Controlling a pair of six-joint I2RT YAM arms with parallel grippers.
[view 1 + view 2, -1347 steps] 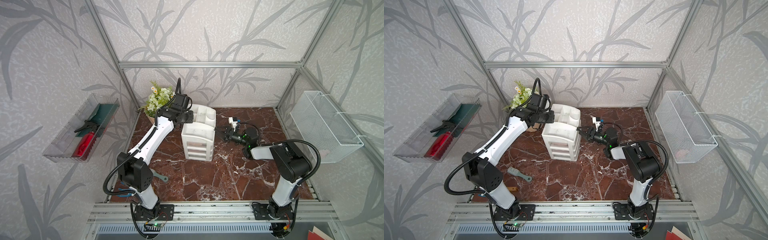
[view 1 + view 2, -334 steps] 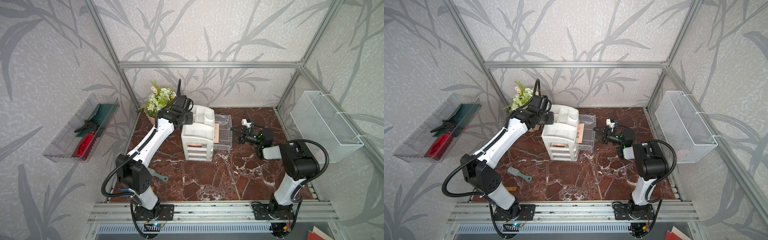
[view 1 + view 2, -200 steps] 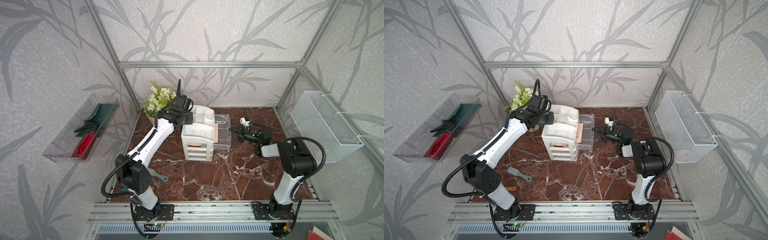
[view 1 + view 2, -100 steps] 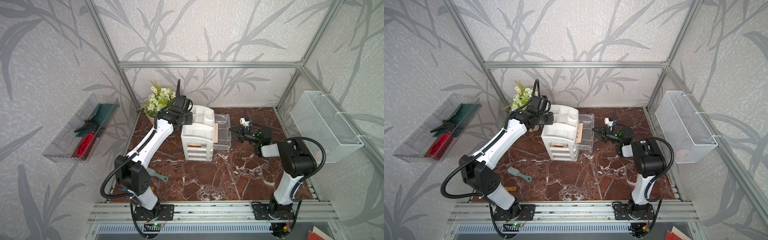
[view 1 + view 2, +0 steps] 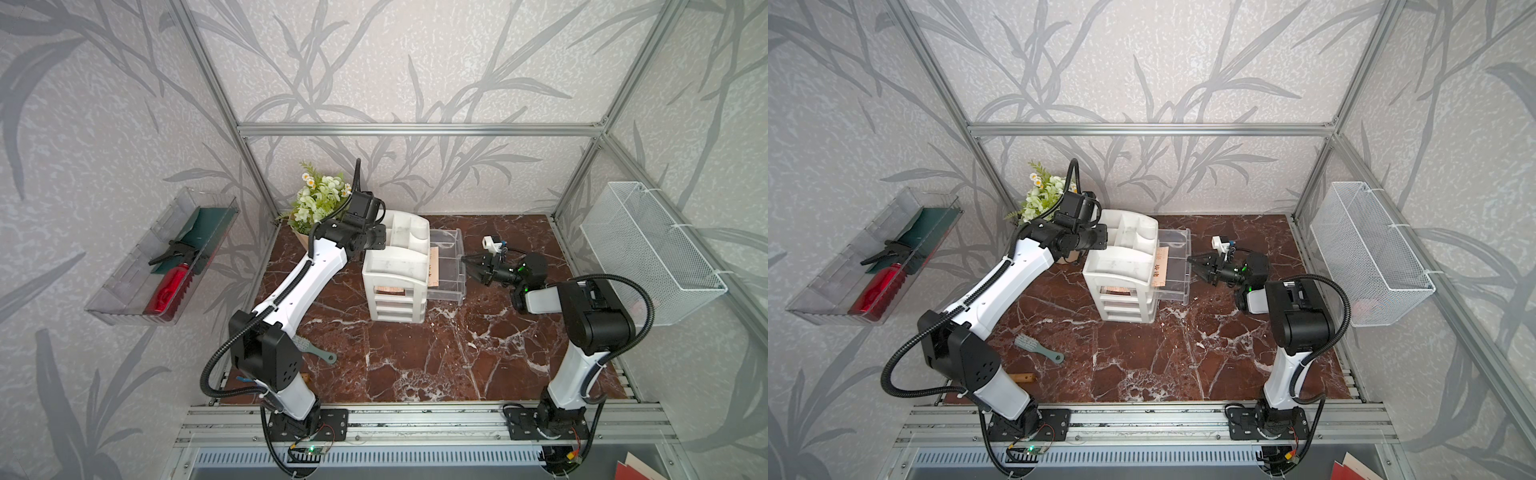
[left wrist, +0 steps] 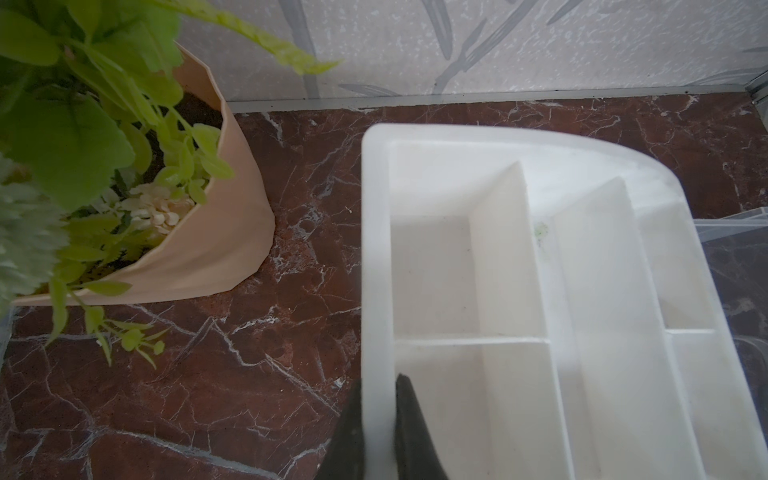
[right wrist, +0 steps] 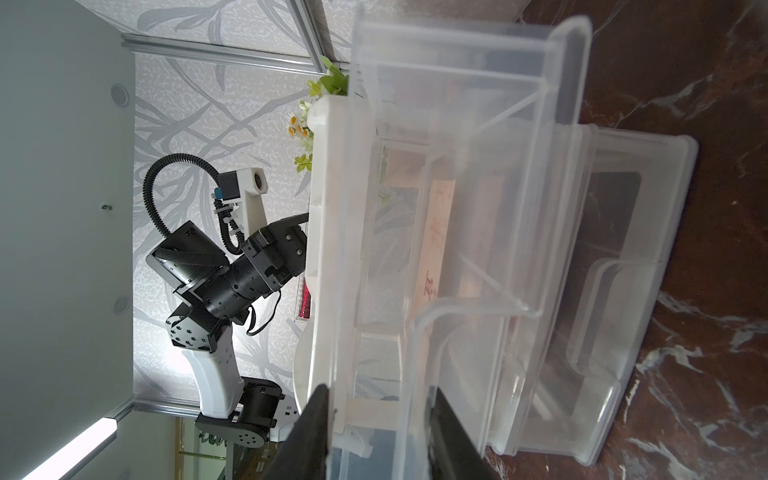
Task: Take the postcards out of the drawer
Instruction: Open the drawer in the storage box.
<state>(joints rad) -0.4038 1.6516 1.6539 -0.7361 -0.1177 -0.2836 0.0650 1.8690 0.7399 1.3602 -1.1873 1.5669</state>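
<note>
Your left end effector (image 6: 378, 415) is clamped shut on the side rim of the white organizer (image 5: 395, 266), one finger inside the top tray and one outside it. The organizer stands on the marble desk (image 5: 415, 353), just beside the potted plant (image 5: 320, 201).

The organizer's top clear drawer (image 5: 451, 249) is pulled well out towards your right arm, and the clear drawer under it is shut.

Your right end effector (image 5: 467, 262) is level with the top drawer's front wall. Its jaws stand partly open and hold the drawer's front lip. In the right wrist view the drawer's curved front lip lies between the two fingers.

The postcards (image 5: 1160, 268) are inside that drawer, at its inner end, right at the mouth of the organizer and well apart from the front wall. What you can see clearly is one cream card with dark and red characters. It lies flat on the drawer's floor. Its long axis runs across the drawer, from the back wall towards the near edge of the desk, and the column of characters runs along it. Its printed face is turned upward. Through the clear wall in the right wrist view, a darker panel shows next to it. How many cards are stacked there you cannot make out.

A grey-green brush (image 5: 1038, 349) lies on the desk near your left arm's base.
</note>
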